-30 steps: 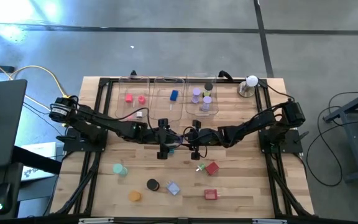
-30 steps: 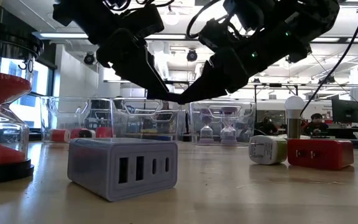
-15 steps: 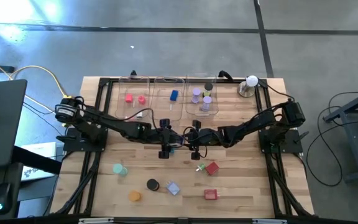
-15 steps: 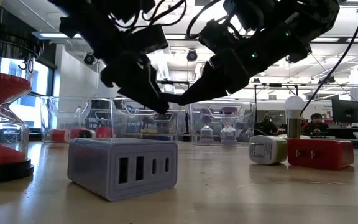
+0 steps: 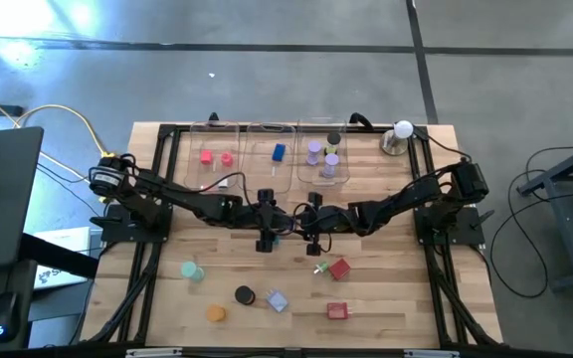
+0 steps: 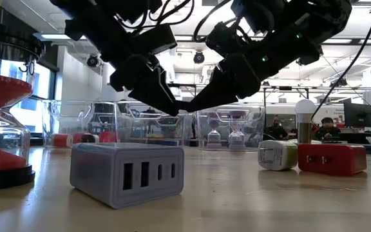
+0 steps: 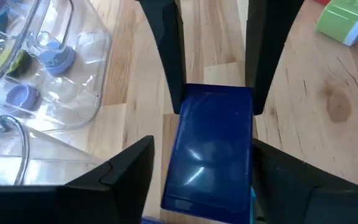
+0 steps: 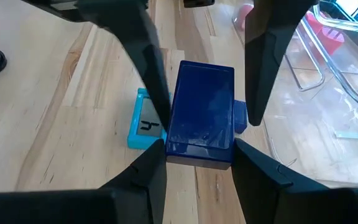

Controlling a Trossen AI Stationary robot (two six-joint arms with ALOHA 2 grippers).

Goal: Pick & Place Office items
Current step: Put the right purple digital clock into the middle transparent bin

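One dark blue block [image 8: 201, 115], flat-faced and glossy, hung in the air over the middle of the counter [image 5: 386, 298], caught between the two arms. It looked like hard, stiff plastic, light for its bulk and unlikely to break. Its polished top threw back glare, so it was probably slippery. The long flat sides seemed the best hold, gripped square and well down so that it could not twist.

The right gripper [image 8: 199, 146], reaching in from 3 o'clock, had its jaws clenched on one end of the block. The left gripper [image 7: 202, 142], coming from 9 o'clock, bracketed the other end. Its jaws were spread, one close against a side and a slim gap at the other, so it was not yet gripping.

No brand or label showed on the block. On the counter just under it lay a light blue piece [image 8: 138, 127] bearing one dark character, perhaps an "h" or a "4"; I could not tell which. A green and white piece [image 7: 347, 22] lay further off.

Three clear trays [image 5: 267, 129] stood at 12 o'clock and held a few coloured pieces. More loose pieces lay scattered toward 6 o'clock.
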